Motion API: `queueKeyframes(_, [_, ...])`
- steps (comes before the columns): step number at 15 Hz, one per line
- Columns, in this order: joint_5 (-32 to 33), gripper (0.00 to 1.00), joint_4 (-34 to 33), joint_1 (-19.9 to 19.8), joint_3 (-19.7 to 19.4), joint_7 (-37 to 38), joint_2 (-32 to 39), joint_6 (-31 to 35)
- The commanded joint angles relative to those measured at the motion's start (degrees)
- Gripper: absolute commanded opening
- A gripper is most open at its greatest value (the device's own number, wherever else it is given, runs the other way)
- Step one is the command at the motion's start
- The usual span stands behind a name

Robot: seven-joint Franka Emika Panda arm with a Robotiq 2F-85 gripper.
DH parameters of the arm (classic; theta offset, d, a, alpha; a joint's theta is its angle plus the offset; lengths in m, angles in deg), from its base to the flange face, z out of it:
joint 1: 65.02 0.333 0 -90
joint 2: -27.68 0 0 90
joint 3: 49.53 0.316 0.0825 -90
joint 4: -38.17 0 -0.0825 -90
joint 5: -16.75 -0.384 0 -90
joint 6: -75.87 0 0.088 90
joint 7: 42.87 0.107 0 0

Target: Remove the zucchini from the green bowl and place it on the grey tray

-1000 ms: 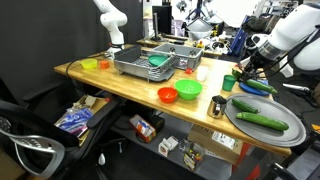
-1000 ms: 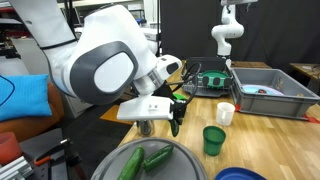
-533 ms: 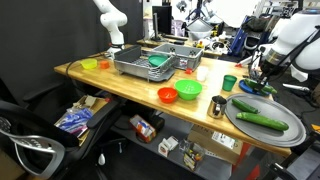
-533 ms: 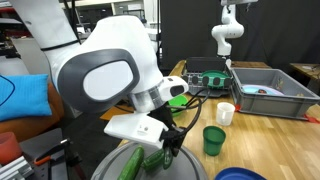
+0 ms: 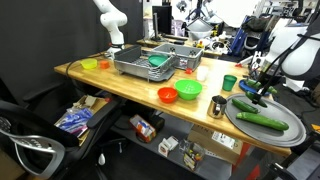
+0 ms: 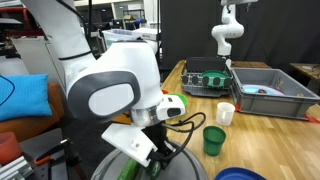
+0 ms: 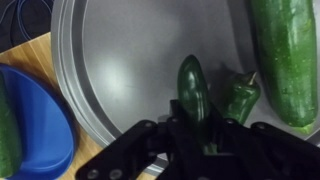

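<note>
Several items line the counter (image 5: 110,82) in an exterior view. From the left: a lime-yellow bowl (image 5: 89,65), a wire rack (image 5: 140,66), and an orange-red bowl (image 5: 167,95) with the green bowl (image 5: 190,90) just beside it. Next come a metal cup (image 5: 218,104), a green cup (image 5: 230,82), then the grey tray (image 5: 290,130) at the right end. The green bowl stands well apart from the tool (image 5: 250,93), which hangs low over the tray.

Wrist view, left to right:
- A blue bowl (image 7: 35,120) sits just outside the tray rim.
- The zucchini (image 7: 191,80), dark and slim, lies over bare tray floor.
- A small green pepper (image 7: 240,95) is just beside it.
- A large green vegetable (image 7: 285,50) runs along the right edge.

The tool is clamped on the zucchini's near end. Whether the zucchini touches the tray cannot be told. In an exterior view the arm (image 6: 120,95) hides most of the tray.
</note>
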State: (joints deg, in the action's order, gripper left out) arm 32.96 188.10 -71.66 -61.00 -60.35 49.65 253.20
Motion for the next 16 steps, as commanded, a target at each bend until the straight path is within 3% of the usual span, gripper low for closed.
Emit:
queueKeyframes(1, [-3.33,0.07,-3.0,-5.5,4.92,-0.25,2.9,-1.93])
queueKeyframes(8, [-6.09,0.09,-6.61,-11.46,10.94,-0.89,6.19,-2.71])
queueKeyframes(9, [-6.18,0.18,-6.83,-11.86,11.25,-0.88,6.29,-2.81])
queueKeyframes(11, [-6.44,0.53,-7.12,-12.69,11.93,-0.93,6.36,-3.11])
queueKeyframes(16, [-7.09,0.86,-7.24,-13.62,13.07,-1.13,6.11,-4.1])
